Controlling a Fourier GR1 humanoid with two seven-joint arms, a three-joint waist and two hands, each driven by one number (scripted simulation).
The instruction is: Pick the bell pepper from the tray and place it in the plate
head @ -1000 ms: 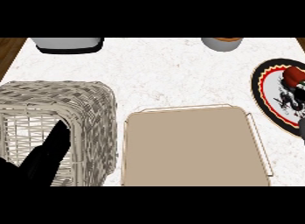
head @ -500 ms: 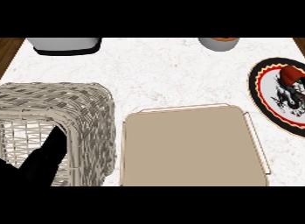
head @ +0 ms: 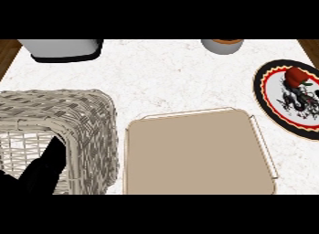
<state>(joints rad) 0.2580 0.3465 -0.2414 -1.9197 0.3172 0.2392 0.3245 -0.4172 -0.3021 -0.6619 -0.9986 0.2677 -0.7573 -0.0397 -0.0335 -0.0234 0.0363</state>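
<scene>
Lying on plate (head: 273, 107) | bell pepper (head: 296, 77) | long axis unclear

Ahead of your left robot hand (head: 27, 176) the wicker basket (head: 61, 123) blocks passage; bare bench (head: 175, 77) lies beyond it, tray (head: 195, 153) to its right.

Single view, head camera. Looks steeply down onto the white marbled counter (head: 168, 87) from above its near edge, facing away from the robot. Framing is close: the tan tray (head: 195, 155) fills centre-near, the wicker basket (head: 54, 123) near left, the patterned plate (head: 276, 107) cut by the right edge. Far edge shows wood floor (head: 0, 55) at the corners. No second view to overlap.
</scene>
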